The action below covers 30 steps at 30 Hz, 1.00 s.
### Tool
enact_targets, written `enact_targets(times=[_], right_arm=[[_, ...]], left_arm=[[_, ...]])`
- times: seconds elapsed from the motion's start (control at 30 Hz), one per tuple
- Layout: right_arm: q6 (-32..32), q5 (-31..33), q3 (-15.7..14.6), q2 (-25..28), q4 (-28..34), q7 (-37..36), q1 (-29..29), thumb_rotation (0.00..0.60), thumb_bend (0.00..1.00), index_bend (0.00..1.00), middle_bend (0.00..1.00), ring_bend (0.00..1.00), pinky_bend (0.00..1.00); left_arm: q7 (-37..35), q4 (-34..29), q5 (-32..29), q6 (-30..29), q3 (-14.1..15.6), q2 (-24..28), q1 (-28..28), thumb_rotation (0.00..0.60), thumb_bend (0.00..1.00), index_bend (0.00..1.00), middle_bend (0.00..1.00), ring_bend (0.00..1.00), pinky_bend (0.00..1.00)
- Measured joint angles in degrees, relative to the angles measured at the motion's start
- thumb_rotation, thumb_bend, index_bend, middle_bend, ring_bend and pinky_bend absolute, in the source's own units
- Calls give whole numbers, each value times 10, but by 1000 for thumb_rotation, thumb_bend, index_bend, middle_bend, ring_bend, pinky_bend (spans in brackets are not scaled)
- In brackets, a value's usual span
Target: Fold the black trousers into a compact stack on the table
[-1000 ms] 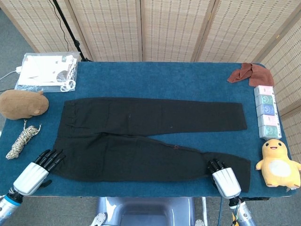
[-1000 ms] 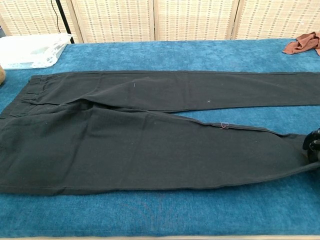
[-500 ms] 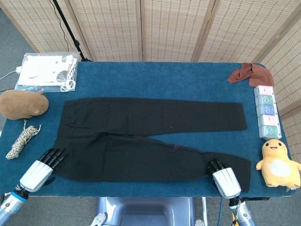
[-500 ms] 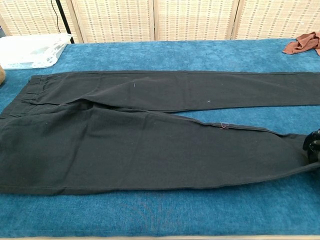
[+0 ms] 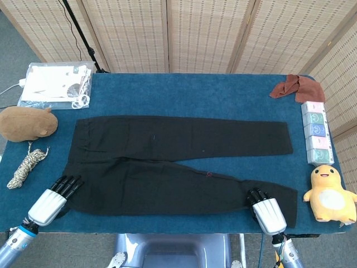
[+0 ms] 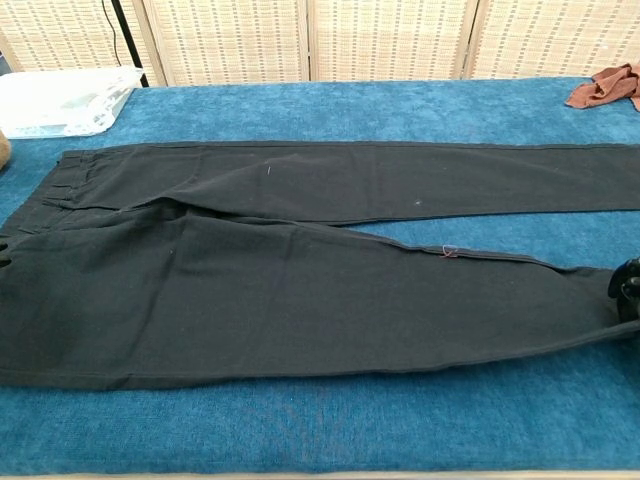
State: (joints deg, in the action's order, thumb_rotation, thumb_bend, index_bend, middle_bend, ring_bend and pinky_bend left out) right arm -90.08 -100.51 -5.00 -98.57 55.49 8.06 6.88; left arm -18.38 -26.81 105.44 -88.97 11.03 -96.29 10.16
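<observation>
Since the earlier head frames the left hand (image 5: pixel 54 198) has come down toward the table and very slightly rightward, so its dark fingertips (image 5: pixel 70 182) now reach the near waist corner of the trousers (image 5: pixel 178 162). The right hand (image 5: pixel 264 209) and the cloth itself lie as they did.

The trousers lie flat and unfolded on the blue table (image 5: pixel 195 95), long axis running left to right — waistband on the robot's left, cuffs on its right. The far leg runs straight; the near leg angles toward the near edge, so the two cuffs sit apart.

Each hand sits at one end of the near edge: the left at the waist corner, the right on the near cuff. In the chest view only the dark tips of the right hand (image 6: pixel 628 290) show at the frame's right margin, resting on that cuff. Whether either hand has actually pinched cloth I cannot tell — the left fingers look extended and slightly spread at the hem, the right fingers curl down onto the fabric.

My reading is that the first fold is not yet begun. With both hands on the near edge, the likely move is to carry the near leg away from the robot, over onto the far leg, with a hand at each end.
</observation>
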Motion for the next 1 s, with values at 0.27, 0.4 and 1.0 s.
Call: enact_targets(times=[0.27,0.4,1.0], right_arm=[[0,1,1,2,4,-1,1,600,642,576,372,295,494],[-2,2,2,3,5,-1,1,600,642,576,372,295,494],[-1,4,3,3,5,-2,1,600,642,576,372,295,494]], left_arm=[[0,4,-3,11,11,2,3,600,253,0,46,92,129],[2,6,-5,16,14,0,5,600,253,0,46,92,129],[-17,20,-17,17,19,5,2,600,253,0,46,92,129]])
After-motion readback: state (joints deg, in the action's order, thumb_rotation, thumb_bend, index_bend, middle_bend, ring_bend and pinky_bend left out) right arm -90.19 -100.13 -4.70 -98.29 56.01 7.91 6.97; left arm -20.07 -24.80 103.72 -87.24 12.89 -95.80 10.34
